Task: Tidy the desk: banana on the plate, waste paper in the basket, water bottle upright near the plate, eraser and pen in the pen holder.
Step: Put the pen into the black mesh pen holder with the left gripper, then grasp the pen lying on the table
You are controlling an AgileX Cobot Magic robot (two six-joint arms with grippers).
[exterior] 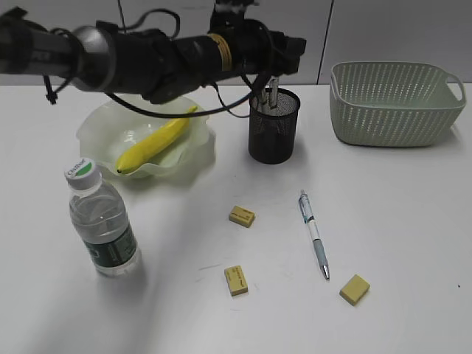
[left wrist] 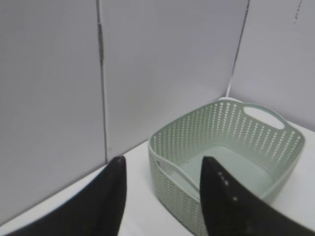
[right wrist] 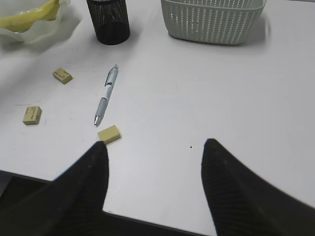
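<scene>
The banana [exterior: 153, 144] lies in the pale green plate [exterior: 99, 122] at the back left. The water bottle [exterior: 102, 223] stands upright in front of the plate. The pen [exterior: 314, 234] lies on the desk [exterior: 413, 221], with three yellow erasers around it [exterior: 242, 216] [exterior: 236, 280] [exterior: 355, 289]. My left gripper [exterior: 270, 88] reaches across to just above the mouth of the black mesh pen holder [exterior: 273, 129]; it is open and empty [left wrist: 163, 164]. My right gripper [right wrist: 155, 144] is open and empty above the desk's front edge. No waste paper shows.
The sage-green basket [exterior: 394, 110] stands at the back right, and the left wrist view [left wrist: 172, 147] looks into it. The left arm spans the back of the desk above the plate. The right wrist view shows the pen [right wrist: 107, 93] and one eraser [right wrist: 109, 133] nearest.
</scene>
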